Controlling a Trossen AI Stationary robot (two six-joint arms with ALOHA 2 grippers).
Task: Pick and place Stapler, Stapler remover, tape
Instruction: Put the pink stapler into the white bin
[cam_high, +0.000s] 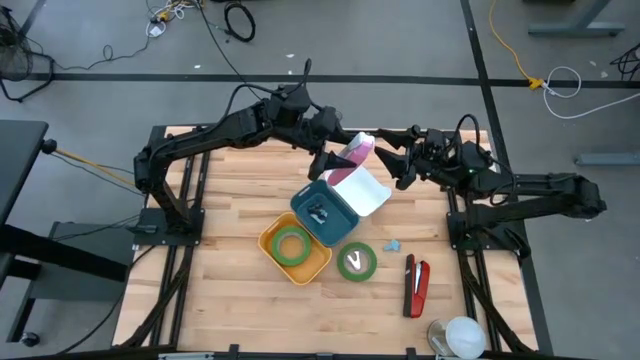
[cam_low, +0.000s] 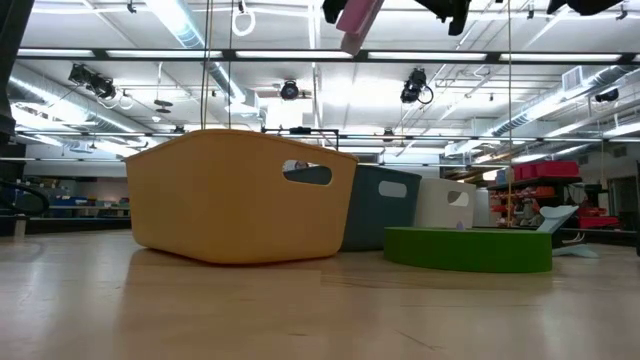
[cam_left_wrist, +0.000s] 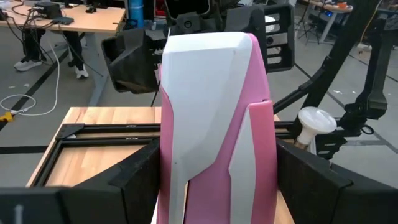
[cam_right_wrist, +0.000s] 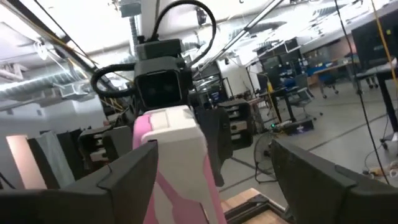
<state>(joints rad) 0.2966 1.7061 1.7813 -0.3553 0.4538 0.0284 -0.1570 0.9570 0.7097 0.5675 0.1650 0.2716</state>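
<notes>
A pink and white stapler (cam_high: 357, 150) hangs in the air over the far side of the table, with my left gripper (cam_high: 343, 156) shut on it. My right gripper (cam_high: 391, 160) faces it from the right, open, its fingers (cam_right_wrist: 127, 174) standing beside the stapler's free end (cam_right_wrist: 177, 155); whether they touch it does not show. One green tape roll (cam_high: 291, 245) lies in the yellow bin (cam_high: 268, 240). Another tape roll (cam_high: 357, 261) lies flat on the table. A small pale-blue piece (cam_high: 392, 244), seemingly the stapler remover, lies on the wood. My left gripper pinches the stapler's two long sides (cam_left_wrist: 261, 162) between its two fingers (cam_left_wrist: 124, 183). The fingers come nearly level from the table's left and lie along the stapler, which sticks out ahead of them. It is lifted clear above the bins and shows tilted in the low view (cam_low: 357, 22).
A white bin (cam_high: 368, 192) and a teal bin (cam_high: 322, 212) with a small dark thing inside stand under the grippers. A red and black stapler (cam_high: 416, 285) lies near the right front. A white object (cam_high: 462, 335) sits at the front edge.
</notes>
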